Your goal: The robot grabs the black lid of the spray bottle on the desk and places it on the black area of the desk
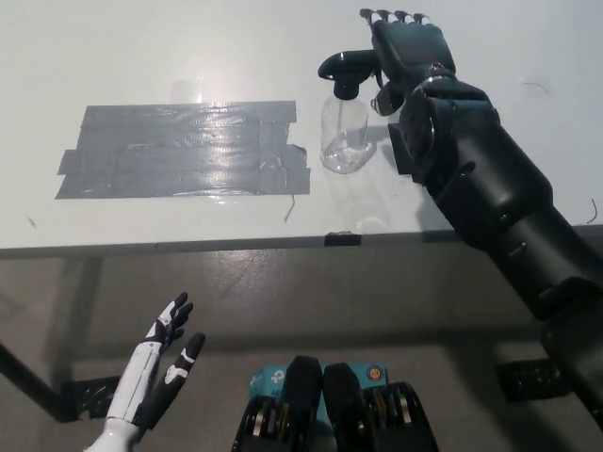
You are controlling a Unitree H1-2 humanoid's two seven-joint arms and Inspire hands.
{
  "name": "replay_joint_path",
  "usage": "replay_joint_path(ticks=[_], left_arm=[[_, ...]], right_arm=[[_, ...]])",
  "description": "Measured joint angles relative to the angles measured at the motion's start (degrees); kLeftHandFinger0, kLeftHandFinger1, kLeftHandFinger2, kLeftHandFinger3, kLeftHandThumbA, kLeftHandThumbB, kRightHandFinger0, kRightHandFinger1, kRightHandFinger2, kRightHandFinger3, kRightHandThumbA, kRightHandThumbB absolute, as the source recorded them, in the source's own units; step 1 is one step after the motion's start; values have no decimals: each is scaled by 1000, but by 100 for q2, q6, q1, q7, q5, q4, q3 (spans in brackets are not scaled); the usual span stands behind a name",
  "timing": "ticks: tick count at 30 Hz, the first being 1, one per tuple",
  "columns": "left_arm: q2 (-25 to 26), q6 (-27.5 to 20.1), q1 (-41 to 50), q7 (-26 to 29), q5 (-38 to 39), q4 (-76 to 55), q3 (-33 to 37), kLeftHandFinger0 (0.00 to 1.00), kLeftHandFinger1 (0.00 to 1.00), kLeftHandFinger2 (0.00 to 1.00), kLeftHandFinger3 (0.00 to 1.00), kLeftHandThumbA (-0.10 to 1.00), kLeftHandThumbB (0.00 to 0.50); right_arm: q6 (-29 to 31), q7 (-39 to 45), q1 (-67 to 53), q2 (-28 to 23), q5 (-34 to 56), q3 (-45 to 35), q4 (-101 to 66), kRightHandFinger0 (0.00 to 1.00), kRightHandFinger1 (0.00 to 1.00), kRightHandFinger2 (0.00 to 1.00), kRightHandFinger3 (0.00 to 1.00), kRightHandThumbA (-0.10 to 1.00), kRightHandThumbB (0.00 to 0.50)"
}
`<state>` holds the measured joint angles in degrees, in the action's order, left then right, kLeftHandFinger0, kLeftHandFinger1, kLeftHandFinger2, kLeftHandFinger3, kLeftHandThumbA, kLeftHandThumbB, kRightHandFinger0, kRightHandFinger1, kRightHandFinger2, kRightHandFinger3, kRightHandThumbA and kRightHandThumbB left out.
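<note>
Standing on the white tabletop (141, 56), a clear spray bottle (344, 137) is topped by its black lid (347, 68), touched by the right hand (405, 47), fingers apart. The left hand (165, 363) is held open below, off the table's near edge.

Bright, even light falls from above on the white table (170, 47), washing its far side pale. Glare streaks the grey tape patch (184, 151) (brightest near its middle). The floor beneath the table sits in dim shadow. Focus is sharp throughout.
</note>
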<state>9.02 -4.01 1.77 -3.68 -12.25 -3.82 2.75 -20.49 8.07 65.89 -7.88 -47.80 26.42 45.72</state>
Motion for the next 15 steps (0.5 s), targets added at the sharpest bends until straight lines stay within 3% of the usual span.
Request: replay_joint_path(ticks=[15], left_arm=[[27,3,-8,-1,-53,-10,8,1000,1000,1000,1000,933,35]], right_arm=[[8,-100,161,18,4,30,261,1000,1000,1000,1000,798,494]])
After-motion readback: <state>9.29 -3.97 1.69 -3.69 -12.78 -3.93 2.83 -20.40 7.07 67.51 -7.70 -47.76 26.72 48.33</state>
